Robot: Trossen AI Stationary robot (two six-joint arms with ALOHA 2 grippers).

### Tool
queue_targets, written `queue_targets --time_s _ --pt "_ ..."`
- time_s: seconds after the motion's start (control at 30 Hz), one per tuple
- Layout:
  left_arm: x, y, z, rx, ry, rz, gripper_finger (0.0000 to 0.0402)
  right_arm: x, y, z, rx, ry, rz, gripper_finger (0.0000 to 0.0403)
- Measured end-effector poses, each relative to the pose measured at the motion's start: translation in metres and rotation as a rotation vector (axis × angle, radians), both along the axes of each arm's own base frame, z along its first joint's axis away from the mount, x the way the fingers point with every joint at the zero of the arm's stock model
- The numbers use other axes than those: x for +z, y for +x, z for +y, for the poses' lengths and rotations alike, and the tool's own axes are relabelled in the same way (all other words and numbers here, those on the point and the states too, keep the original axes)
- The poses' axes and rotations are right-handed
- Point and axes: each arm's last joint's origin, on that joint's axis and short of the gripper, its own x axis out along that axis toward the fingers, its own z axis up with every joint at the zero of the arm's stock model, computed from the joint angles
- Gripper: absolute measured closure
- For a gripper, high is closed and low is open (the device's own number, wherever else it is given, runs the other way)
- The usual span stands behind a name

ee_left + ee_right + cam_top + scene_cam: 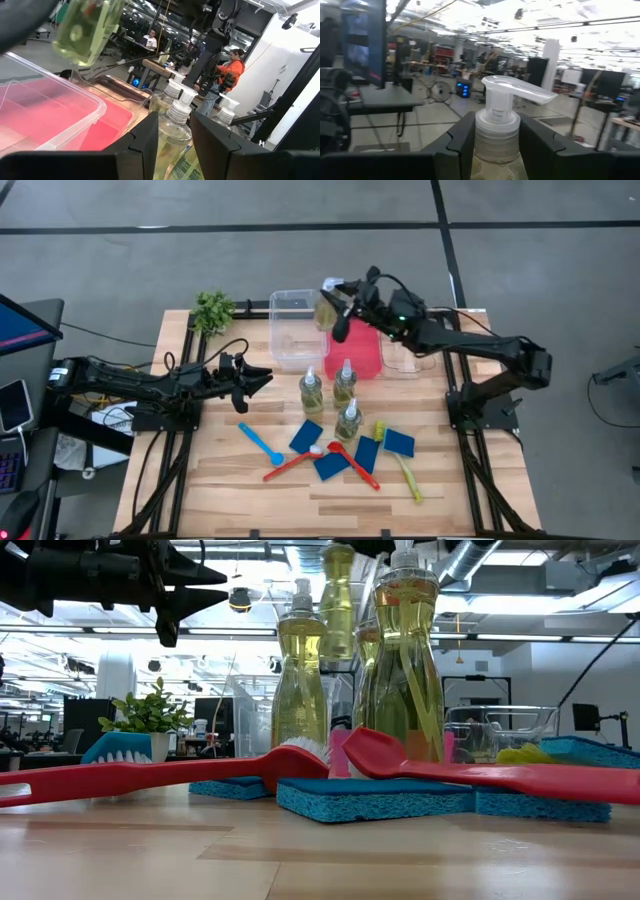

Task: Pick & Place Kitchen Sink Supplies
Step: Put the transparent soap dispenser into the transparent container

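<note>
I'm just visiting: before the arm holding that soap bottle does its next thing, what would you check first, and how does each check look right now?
1. Bottle gripped: ok. The right gripper has its fingers on both sides of the held bottle, at the neck.
2. Bottle lifted off the table: ok. It hangs in the air by the clear bin and red bin.
3. Exactly over a bin: cannot tell.
4. Red bin has room: ok, its floor looks bare in the left wrist view.
5. Left gripper out of the way: ok, it hovers apart, pointing at the three standing bottles.
6. Three bottles upright: ok.
</note>
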Motion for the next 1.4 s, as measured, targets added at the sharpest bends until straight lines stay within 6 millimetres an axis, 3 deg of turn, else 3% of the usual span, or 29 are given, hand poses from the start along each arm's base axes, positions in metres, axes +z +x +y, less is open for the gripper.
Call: queue_targets --time_s 0.37,0.7,1.07,1.4 --pt "0.0 0.0 0.0 0.0 0.0 0.0 0.0286 -0.02 0.043 -0.014 0.066 0.063 0.054 0.0281" --pt "0.0 0.0 0.0 0.0 0.0 0.0 0.0286 -0.036 0.056 -0.014 0.099 0.153 0.084 0.0281" --pt "0.0 0.0 0.0 0.0 0.0 0.0 0.0286 -0.069 0.08 -0.016 0.131 0.195 0.179 0.028" --pt "0.0 0.0 0.0 0.0 0.0 0.0 0.0286 -0.082 0.085 -0.018 0.119 0.199 0.266 0.028"
